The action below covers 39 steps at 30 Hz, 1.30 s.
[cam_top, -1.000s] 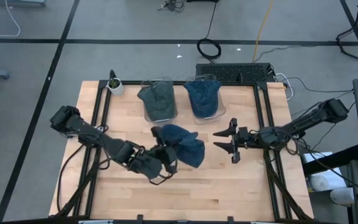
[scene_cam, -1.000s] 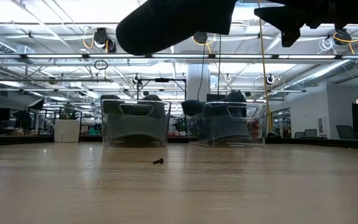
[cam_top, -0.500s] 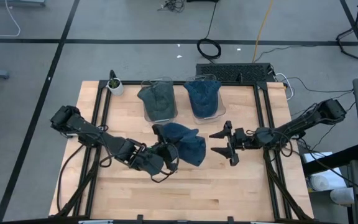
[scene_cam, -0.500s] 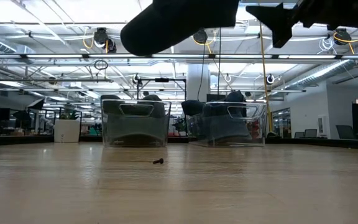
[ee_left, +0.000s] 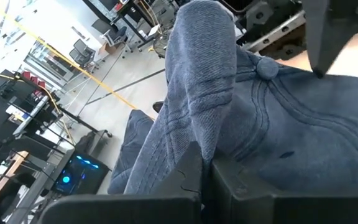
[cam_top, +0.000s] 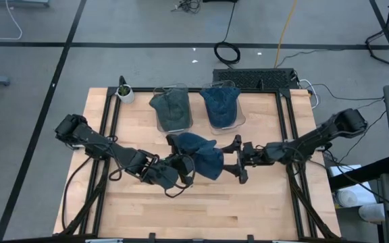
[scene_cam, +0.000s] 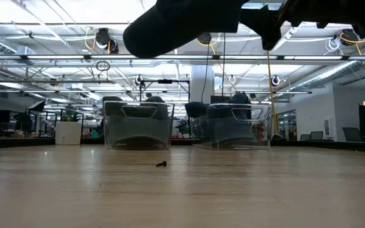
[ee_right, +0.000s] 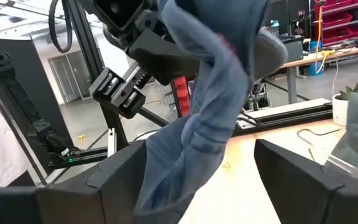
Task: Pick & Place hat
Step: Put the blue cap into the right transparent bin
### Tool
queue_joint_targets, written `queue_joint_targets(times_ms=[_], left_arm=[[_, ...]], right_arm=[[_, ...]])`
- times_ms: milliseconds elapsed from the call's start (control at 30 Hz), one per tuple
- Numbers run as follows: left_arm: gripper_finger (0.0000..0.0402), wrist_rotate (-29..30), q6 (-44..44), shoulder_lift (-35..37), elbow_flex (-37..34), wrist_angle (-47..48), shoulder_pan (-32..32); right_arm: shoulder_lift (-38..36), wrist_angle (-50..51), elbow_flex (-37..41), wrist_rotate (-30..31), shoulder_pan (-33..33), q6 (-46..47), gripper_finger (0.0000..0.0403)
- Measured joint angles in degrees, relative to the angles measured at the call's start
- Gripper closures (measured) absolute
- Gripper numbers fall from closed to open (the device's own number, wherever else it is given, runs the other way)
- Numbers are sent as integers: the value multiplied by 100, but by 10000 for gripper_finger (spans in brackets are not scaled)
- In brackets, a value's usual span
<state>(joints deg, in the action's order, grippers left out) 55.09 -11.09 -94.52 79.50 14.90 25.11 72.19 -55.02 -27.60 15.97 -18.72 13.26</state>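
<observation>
A blue denim hat hangs in the air over the table's middle, held by my left gripper, which is shut on it. The left wrist view shows its crown and top button beyond my left gripper. My right gripper is open, level, just right of the hat. In its wrist view the hat hangs between my right gripper's spread fingers; no touch shows. The low view shows the hat and right gripper high above the tabletop. My left gripper pinches a bunched fold of the hat's denim between its two fingers, several layers thick. The fingers come from the table's left, roughly level. The hat is lifted clear of the table and droops beside the fingers, slack.
Two clear bins stand at the far edge: one holds a grey-green hat, the other a blue one. A small potted plant sits at the far left corner. A small dark screw lies on the wood. The near half of the table is bare wood.
My right gripper has moved toward the table's left, closing on the hat, and stays open. My left gripper has kept the hat lifted and edged slightly toward the far edge.
</observation>
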Motion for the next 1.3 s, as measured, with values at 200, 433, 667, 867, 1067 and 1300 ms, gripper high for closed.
queue_joint_targets(times_ms=[200, 433, 667, 867, 1067, 1300], left_arm=[[398, -125, 24, 0, -2, 0, -36], [398, -149, 28, 0, -2, 4, -47], [398, -150, 87, 0, -2, 36, -47], [388, -125, 265, 0, -2, 37, -71], [395, -226, 811, 0, -2, 126, -130], [349, -856, 1517, 0, -4, 45, -147]], right_arm=[[441, 1, -382, 7, 6, 0, 117], [581, 1, -588, 25, 38, 116, 124], [581, 43, -588, 23, 37, 153, 207], [581, 50, -588, -30, 10, -33, 366], [169, 509, -588, -86, -109, -264, 398], [-921, 1727, -588, 344, -181, -451, 400]])
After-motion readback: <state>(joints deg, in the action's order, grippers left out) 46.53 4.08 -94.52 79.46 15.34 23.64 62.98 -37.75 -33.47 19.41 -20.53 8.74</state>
